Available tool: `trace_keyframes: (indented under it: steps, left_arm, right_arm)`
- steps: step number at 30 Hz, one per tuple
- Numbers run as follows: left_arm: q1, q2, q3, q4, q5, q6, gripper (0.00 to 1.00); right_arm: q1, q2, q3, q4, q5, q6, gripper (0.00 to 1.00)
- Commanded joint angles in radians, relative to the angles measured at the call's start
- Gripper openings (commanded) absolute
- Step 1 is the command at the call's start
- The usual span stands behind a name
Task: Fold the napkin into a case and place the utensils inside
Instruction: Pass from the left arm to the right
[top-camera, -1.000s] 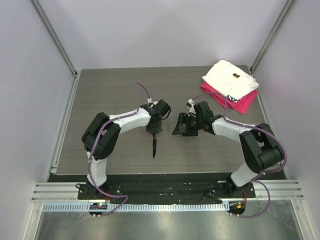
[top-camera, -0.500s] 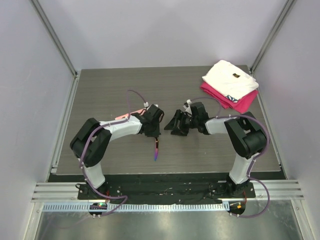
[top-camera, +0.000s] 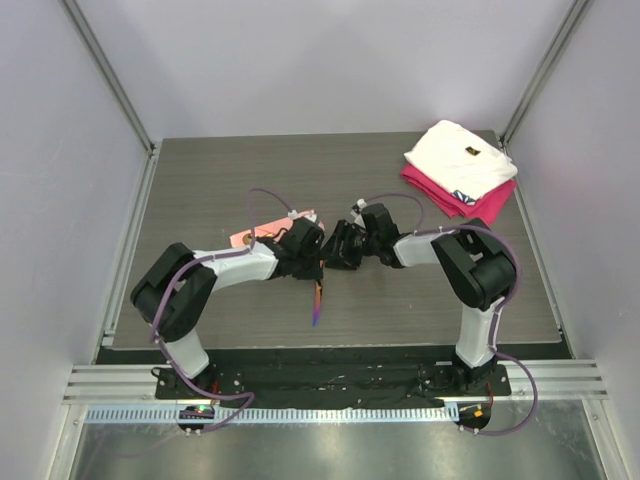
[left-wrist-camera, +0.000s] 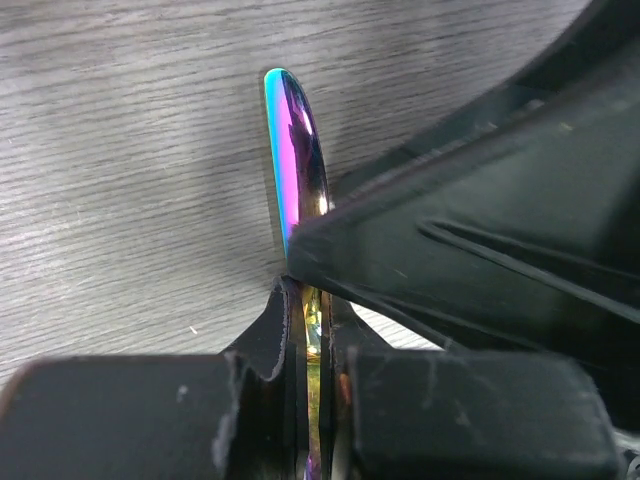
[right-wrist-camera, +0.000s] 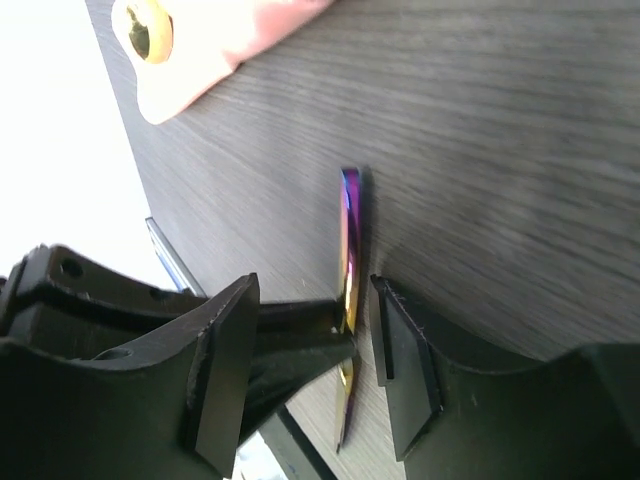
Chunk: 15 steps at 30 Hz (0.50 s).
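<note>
L end effector (left-wrist-camera: 315, 335) clamped on iridescent utensil (left-wrist-camera: 295, 150), tip toward 6 o'clock. R end effector (right-wrist-camera: 312, 345) part open, jaws astride utensil w/o contact. Napkin (top-camera: 250, 237) on tabletop (top-camera: 220, 180) at 10 o'clock of L end effector

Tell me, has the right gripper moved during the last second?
Yes. The right gripper moved left in the top view, away from the folded white cloth.

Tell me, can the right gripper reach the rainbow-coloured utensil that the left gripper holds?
Probably yes. The right gripper is open with a finger on each side of the utensil, which is clamped in the left gripper. Nothing blocks it, though the left gripper's tip sits close between those fingers.
</note>
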Motion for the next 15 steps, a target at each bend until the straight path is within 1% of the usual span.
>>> trace_keyframes:
  steps: [1, 5, 9, 11, 12, 15]
  left_arm:
    - [-0.01, -0.04, -0.023, 0.044, 0.022, -0.007, 0.0]
    - [-0.01, -0.057, -0.035, 0.05, 0.02, -0.001, 0.0]
    - [-0.01, -0.072, -0.047, 0.057, 0.019, 0.002, 0.0]
    - [-0.01, -0.074, -0.049, 0.059, 0.017, 0.002, 0.0]
    - [-0.01, -0.075, -0.05, 0.059, 0.016, 0.002, 0.0]
    - [-0.01, -0.084, -0.056, 0.062, 0.016, 0.001, 0.0]
  right_arm:
    - [0.018, 0.038, 0.041, -0.052, 0.078, -0.008, 0.55]
    - [0.026, 0.053, 0.041, -0.052, 0.09, 0.0, 0.52]
    - [0.03, 0.059, 0.029, -0.035, 0.095, 0.022, 0.47]
    - [0.036, 0.064, 0.031, -0.036, 0.095, 0.026, 0.39]
    - [0.038, 0.061, 0.031, -0.039, 0.105, 0.025, 0.37]
    - [0.058, 0.056, 0.043, -0.085, 0.131, -0.015, 0.36]
